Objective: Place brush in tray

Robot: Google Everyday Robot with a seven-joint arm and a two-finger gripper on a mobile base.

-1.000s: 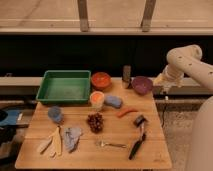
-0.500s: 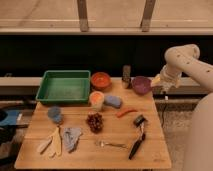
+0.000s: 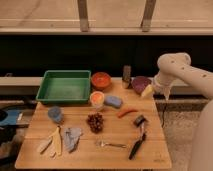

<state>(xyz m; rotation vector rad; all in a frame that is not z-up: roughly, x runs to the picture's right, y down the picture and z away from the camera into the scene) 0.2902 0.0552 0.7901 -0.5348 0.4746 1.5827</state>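
Observation:
The brush (image 3: 137,136) lies on the wooden table (image 3: 150,152) near the front right, its dark blocky head (image 3: 140,120) pointing away and its slim black handle towards the front edge. The green tray (image 3: 65,99) stands at the table's back left and holds nothing. My gripper (image 3: 165,95) hangs from the pale arm at the table's right edge, beside the purple bowl (image 3: 139,83), well behind and to the right of the brush and far from the tray. It holds nothing that I can see.
An orange bowl (image 3: 101,80), a dark bottle (image 3: 127,75), an orange cup (image 3: 97,100), a blue sponge (image 3: 113,101), a red chili (image 3: 127,112), grapes (image 3: 95,121) and a silver fork (image 3: 111,145) lie between brush and tray. A blue cup (image 3: 55,114), wooden utensils (image 3: 51,142) and grey cloth (image 3: 73,137) lie front left.
The arm has shifted slightly at the table's right edge. The brush and the other objects have not moved.

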